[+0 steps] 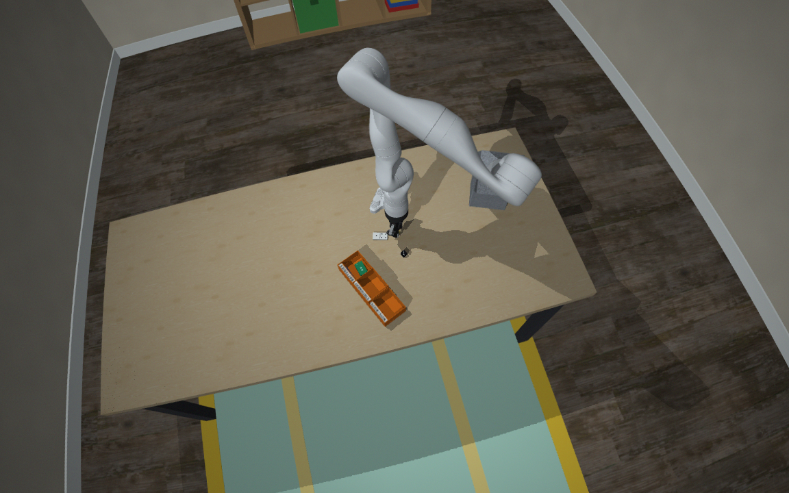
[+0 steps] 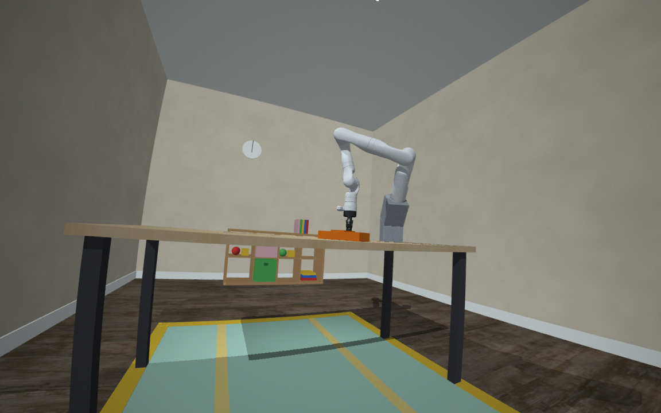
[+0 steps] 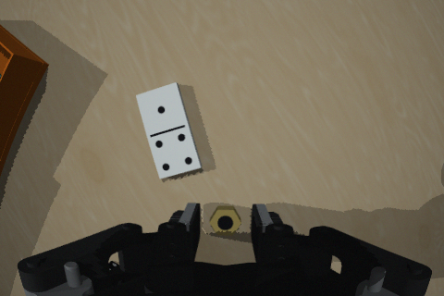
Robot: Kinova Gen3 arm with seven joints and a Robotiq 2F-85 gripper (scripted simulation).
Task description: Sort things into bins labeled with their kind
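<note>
Hidden, cropped or illegible items:

- Bin row [image 1: 372, 287]: white label strips along one long side, print too small to read in the top view. In the wrist view only one corner [image 3: 18, 74] shows, left of the tool [image 3: 226, 216]; the rest is cut off by the frame edge.
- Green item [image 1: 360, 268] in the end compartment nearest the tool: kind too small to tell.
- Small dark object [image 1: 405, 251] on the surface [image 1: 201, 294] just beside the tool: shape and markings indistinct.
- Hex nut [image 3: 225, 221]: sits between the fingertips; contact with either fingertip cannot be judged.
- Exterior view: tool tip concealed behind the bin row.
</note>
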